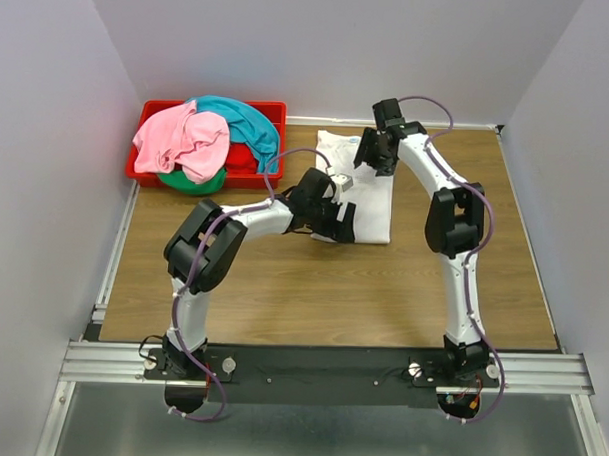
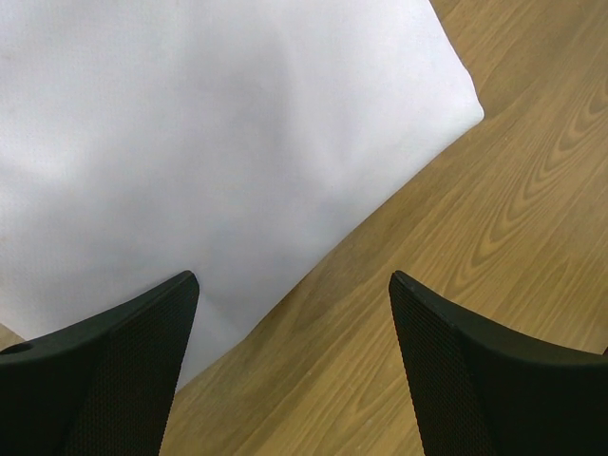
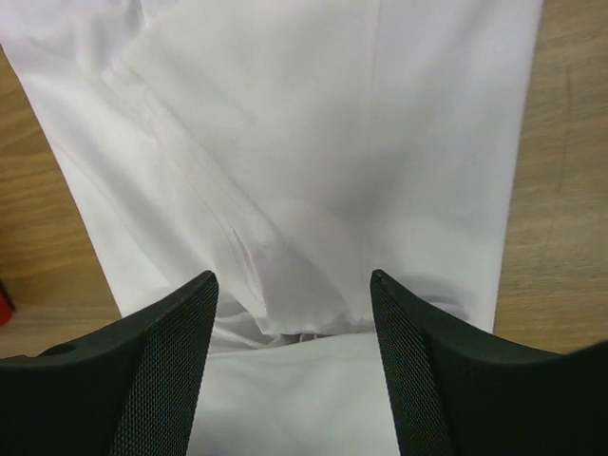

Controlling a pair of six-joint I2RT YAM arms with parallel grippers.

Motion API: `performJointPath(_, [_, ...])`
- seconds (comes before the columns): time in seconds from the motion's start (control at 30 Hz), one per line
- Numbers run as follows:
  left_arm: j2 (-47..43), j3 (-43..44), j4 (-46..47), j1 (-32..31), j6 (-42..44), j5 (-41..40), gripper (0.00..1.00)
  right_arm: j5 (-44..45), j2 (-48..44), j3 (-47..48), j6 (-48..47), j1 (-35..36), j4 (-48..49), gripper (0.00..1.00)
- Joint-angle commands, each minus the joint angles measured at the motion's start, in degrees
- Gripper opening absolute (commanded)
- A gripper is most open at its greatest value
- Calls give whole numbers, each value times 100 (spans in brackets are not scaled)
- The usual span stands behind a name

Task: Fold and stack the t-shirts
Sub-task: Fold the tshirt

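A white t-shirt (image 1: pixel 366 190) lies partly folded on the wooden table, right of centre. My left gripper (image 1: pixel 337 224) hovers open over its near left edge. In the left wrist view the gripper (image 2: pixel 294 285) straddles the cloth's edge (image 2: pixel 218 161), and bare wood shows between the fingers. My right gripper (image 1: pixel 372 152) is at the shirt's far end, open too. In the right wrist view this gripper (image 3: pixel 293 280) hangs above a bunched fold of the white shirt (image 3: pixel 313 161), holding nothing. Pink (image 1: pixel 183 139), teal (image 1: pixel 243 121), red (image 1: pixel 242 158) and green (image 1: pixel 191 181) t-shirts are heaped together at the back left.
The heap of shirts sits in a red plastic bin (image 1: pixel 154 110) at the table's back left corner. White walls close in the table on three sides. A metal rail (image 1: pixel 310 363) carrying both arm bases runs along the near edge.
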Motion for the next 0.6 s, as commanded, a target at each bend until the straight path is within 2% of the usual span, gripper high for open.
performJointPath(0.0, [-255, -22, -593, -65, -60, -18, 89, -66, -264, 215, 51, -108, 32, 73])
performJointPath(0.1, [-553, 188, -751, -56, -69, -132, 90, -14, -694, -48, -81, -135, 40, 75])
performJointPath(0.3, [-1212, 637, -1358, 66, -156, -826, 92, -13, -1933, -1576, -240, -161, 41, 76])
performJointPath(0.47, [-1626, 93, -1428, 321, -280, -1117, 92, -487, -2759, -3331, -249, -179, 75, 76])
performJointPath(0.57, [-1547, -241, -1429, 401, -306, -1047, 92, -654, -3190, -4063, -117, -170, 268, 75])
